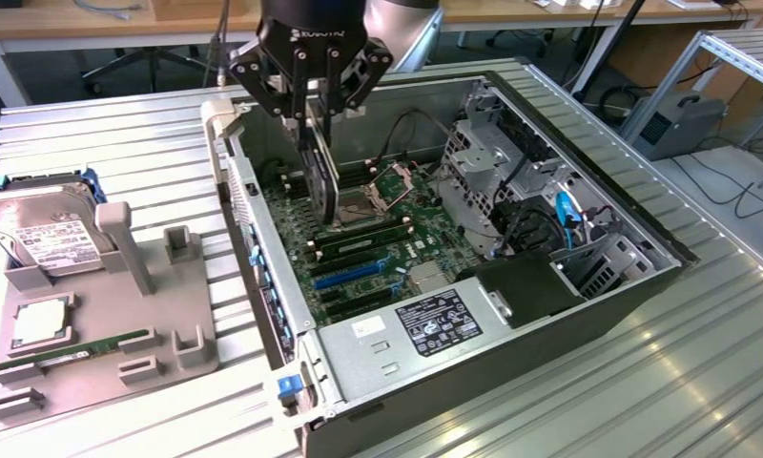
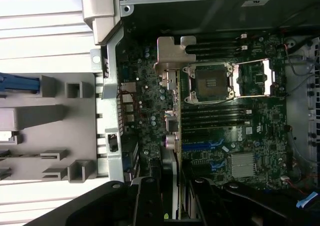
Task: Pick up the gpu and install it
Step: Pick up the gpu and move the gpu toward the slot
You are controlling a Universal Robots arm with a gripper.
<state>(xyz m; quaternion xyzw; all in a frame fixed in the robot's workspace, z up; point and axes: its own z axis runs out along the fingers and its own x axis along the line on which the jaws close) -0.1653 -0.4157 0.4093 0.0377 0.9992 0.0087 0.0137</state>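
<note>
The gpu (image 1: 318, 176) hangs on edge below my gripper (image 1: 309, 107), a slim dark card held over the open computer case (image 1: 610, 286). My gripper is shut on the card's upper edge, with the card above the motherboard (image 1: 369, 248) near the CPU socket (image 1: 356, 202). In the wrist view the gpu (image 2: 172, 121) shows edge-on, its silvery end bracket (image 2: 170, 53) toward the top of the picture. The gripper (image 2: 174, 201) clamps it between two black fingers (image 2: 147, 198). The blue card slots (image 2: 205, 147) lie beside the card's line, apart from it.
A grey holder tray (image 1: 102, 334) stands at the exterior view's left, carrying a silver hard drive (image 1: 45, 239), a processor chip (image 1: 38, 324) and a green memory stick (image 1: 76, 348). The case holds a drive cage (image 1: 484, 162) with cables, and a labelled power supply (image 1: 433, 324) in front.
</note>
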